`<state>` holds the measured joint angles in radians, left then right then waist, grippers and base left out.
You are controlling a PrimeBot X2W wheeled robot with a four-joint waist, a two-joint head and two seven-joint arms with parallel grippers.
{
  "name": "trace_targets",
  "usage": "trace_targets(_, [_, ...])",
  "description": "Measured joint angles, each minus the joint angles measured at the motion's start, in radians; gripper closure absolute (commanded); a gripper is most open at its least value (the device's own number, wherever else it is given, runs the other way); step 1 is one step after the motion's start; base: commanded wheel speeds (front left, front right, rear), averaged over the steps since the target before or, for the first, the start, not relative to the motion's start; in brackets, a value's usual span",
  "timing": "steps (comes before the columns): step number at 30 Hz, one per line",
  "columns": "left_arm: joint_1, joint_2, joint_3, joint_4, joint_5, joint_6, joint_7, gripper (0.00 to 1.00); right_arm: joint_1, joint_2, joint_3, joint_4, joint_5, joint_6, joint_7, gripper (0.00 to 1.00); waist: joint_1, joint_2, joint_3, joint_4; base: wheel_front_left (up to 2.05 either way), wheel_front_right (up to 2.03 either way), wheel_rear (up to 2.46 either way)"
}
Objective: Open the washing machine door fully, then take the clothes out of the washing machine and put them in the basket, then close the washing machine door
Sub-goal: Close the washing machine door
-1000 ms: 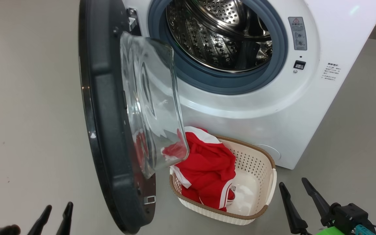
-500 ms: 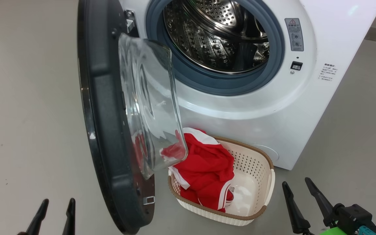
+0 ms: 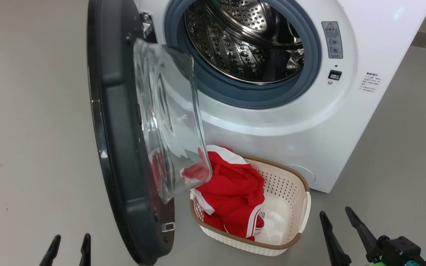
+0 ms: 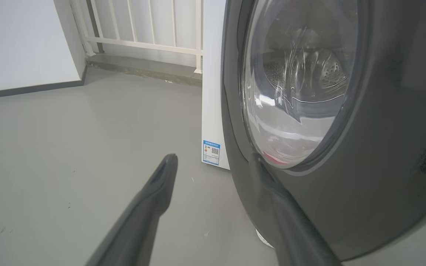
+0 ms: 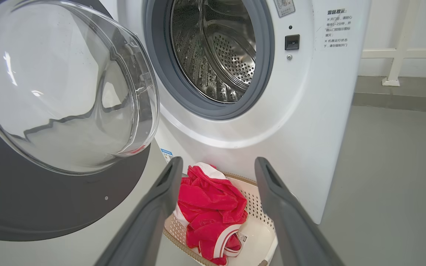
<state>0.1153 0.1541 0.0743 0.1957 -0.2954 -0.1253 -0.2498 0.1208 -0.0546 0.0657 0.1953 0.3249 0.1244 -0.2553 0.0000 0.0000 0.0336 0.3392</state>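
The washing machine door point(image 3: 124, 129) stands wide open, edge-on to me, its clear glass bowl point(image 3: 168, 118) bulging toward the washing machine point(image 3: 290, 122). The steel drum point(image 3: 246, 40) looks bare inside. Red clothes point(image 3: 235, 192) with white trim lie heaped in the left half of the cream basket point(image 3: 294, 221), on the floor right in front of the machine. My left gripper point(image 3: 71, 244) is open, low on the door's outer side; in its wrist view the left gripper point(image 4: 213, 159) is close to the door's black rim point(image 4: 364, 184). My right gripper point(image 3: 335, 212) is open, just right of the basket, and the right gripper point(image 5: 218, 162) frames the clothes point(image 5: 209, 207).
Grey floor stretches to the left of the door and to the right of the machine. A white railing point(image 4: 142, 33) on a raised step and a white wall point(image 4: 20, 44) stand behind the machine. A railing post point(image 5: 398, 55) shows to the machine's right.
Both grippers have sunk a little toward the bottom edge of the head view, the left one more. The picture has shifted slightly. Door, clothes and basket stay put.
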Motion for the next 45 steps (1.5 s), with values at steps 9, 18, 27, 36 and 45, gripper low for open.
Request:
trace_targets(9, [0.000,-0.001,0.009,-0.002,0.016,0.000,0.000,0.00,0.000,0.002,-0.001,0.000,0.000,0.000,0.000,0.00,0.0000,0.0000,-0.004,0.000,0.00,0.00,0.00])
trace_targets(18, [-0.020,0.021,0.000,0.012,-0.078,0.000,0.000,0.00,0.000,0.004,0.001,0.002,0.000,0.000,0.000,0.00,0.0000,0.0000,-0.001,0.004,0.00,0.00,0.00])
trace_targets(27, [-0.103,0.114,-0.027,-0.014,-0.201,0.000,-0.001,1.00,-0.002,0.006,0.012,0.008,0.000,0.000,0.000,0.00,0.0000,0.0000,-0.004,0.008,0.00,0.00,0.00])
trace_targets(36, [-0.207,0.310,-0.169,-0.058,-0.676,0.000,-0.002,1.00,-0.013,0.008,0.026,0.012,0.000,0.000,0.000,0.00,0.0000,0.0000,0.006,0.014,0.00,0.00,0.00])
trace_targets(45, [-0.269,0.511,-0.324,-0.164,-1.056,0.000,0.082,1.00,-0.023,0.008,0.037,0.014,0.000,0.000,0.000,0.00,0.0000,0.0000,0.018,-0.001,0.00,0.00,0.00])
